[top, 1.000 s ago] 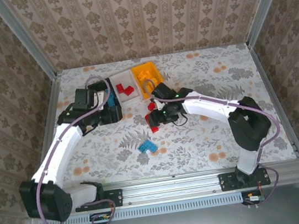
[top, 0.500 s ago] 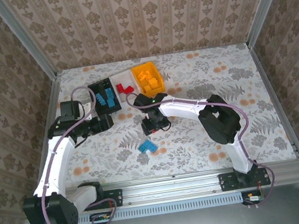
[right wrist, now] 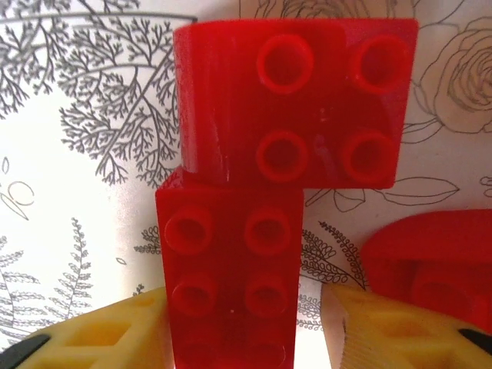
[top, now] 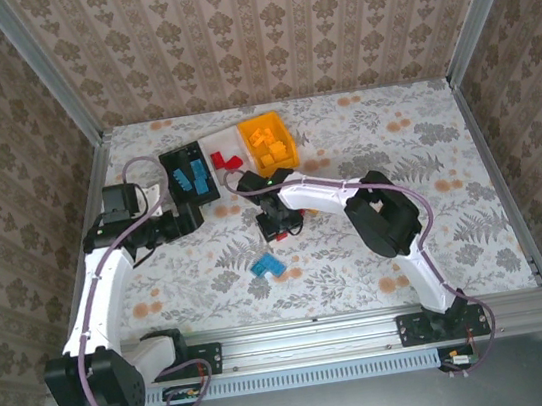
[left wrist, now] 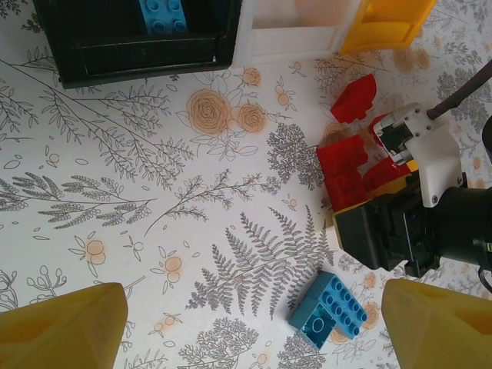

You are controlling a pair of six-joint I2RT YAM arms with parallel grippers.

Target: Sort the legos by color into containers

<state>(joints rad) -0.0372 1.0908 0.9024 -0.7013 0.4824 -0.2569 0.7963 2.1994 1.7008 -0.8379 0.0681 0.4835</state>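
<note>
Both jaws are parted: left jaws wide and empty, right jaws narrowly straddling a red lego.

The left arm rises from its base and bends inward, the left gripper just in front of the black end of the containers, fingers spread wide. The right arm folds back at the elbow, the right gripper lowered in front of the containers' middle, fingers partly apart.
</note>
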